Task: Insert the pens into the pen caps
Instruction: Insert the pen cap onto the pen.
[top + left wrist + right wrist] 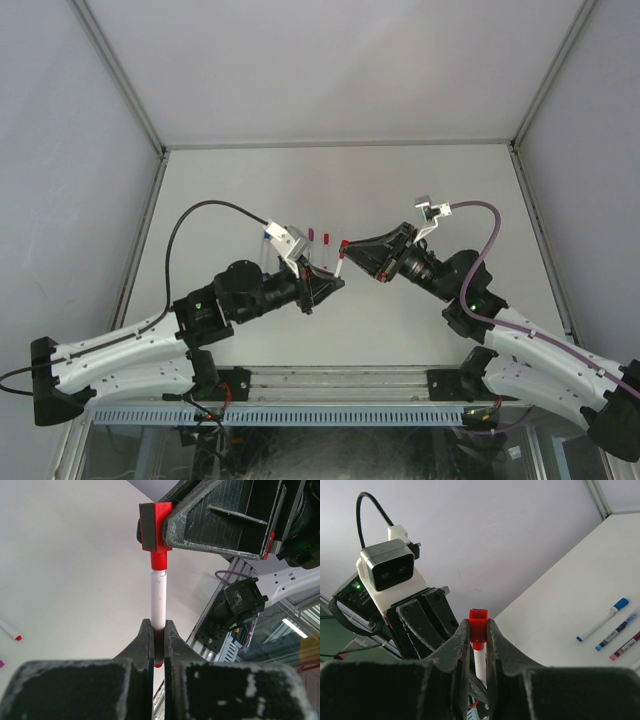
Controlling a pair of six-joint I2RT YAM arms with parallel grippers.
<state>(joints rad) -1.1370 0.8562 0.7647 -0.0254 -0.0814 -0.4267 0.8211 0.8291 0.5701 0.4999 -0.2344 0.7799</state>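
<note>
left hand gripping pen, right hand gripping red cap

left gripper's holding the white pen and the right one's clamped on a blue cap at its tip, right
Not quite: the cap is red, not blue, as the right wrist view shows. The rest holds: the left gripper grips the white pen and the right gripper is clamped on the cap at its tip.

Bright, even light; soft shadows; blurry near foreground.
</note>
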